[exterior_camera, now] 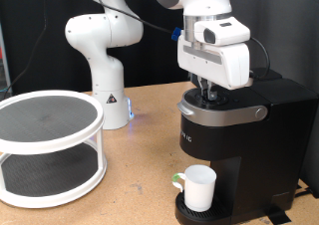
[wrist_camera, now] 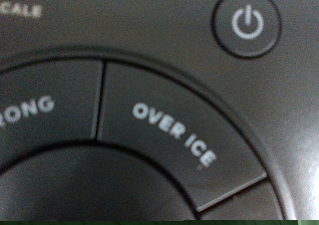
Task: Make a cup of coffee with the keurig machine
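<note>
We observe the claw [exterior_camera: 206,89] lowered directly over the round button panel on top of the keurig machine [exterior_camera: 239,145], at or just above the panel. Its fingers show below the hand housing and are shut together; we see nothing held between them.

The wrist view confirms the position: the frame is filled by the button panel [wrist_camera: 150,135] at very close range, with the "OVER ICE" segment [wrist_camera: 174,135] near centre, part of a "STRONG" segment beside it, and the power button [wrist_camera: 247,25] nearby. No fingertips appear in this view.

The cup [exterior_camera: 198,188] stands upright on the round drip base [exterior_camera: 194,213] beneath the brew head, handle toward the exterior view's left. We judge cup placement complete. The lid handle [exterior_camera: 224,112] lies down, so the lid appears closed; whether a pod is loaded cannot be seen.

We judge the task to be at the button stage. No liquid is visible in or above the cup, so brewing appears not yet done.

A white two-tier round rack [exterior_camera: 48,145] stands on the surface [exterior_camera: 140,175], well apart at the exterior view's left.
</note>
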You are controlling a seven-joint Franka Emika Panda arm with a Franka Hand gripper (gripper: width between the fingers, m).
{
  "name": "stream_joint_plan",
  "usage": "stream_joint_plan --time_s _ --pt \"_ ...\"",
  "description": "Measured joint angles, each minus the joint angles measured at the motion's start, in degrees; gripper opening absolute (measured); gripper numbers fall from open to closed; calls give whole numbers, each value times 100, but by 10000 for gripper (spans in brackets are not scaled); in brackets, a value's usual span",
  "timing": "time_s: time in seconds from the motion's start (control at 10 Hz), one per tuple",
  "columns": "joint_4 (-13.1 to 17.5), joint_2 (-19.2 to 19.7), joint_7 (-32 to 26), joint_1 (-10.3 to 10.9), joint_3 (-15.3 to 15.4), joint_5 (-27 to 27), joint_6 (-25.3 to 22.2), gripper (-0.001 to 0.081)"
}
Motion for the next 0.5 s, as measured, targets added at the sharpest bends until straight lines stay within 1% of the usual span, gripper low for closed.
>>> stream_joint_plan --time_s 0.4,0.5 --pt "-32 -28 -599 0 -58 791 42 2" --pt "-33 -58 -732 0 -74 941 -37 2"
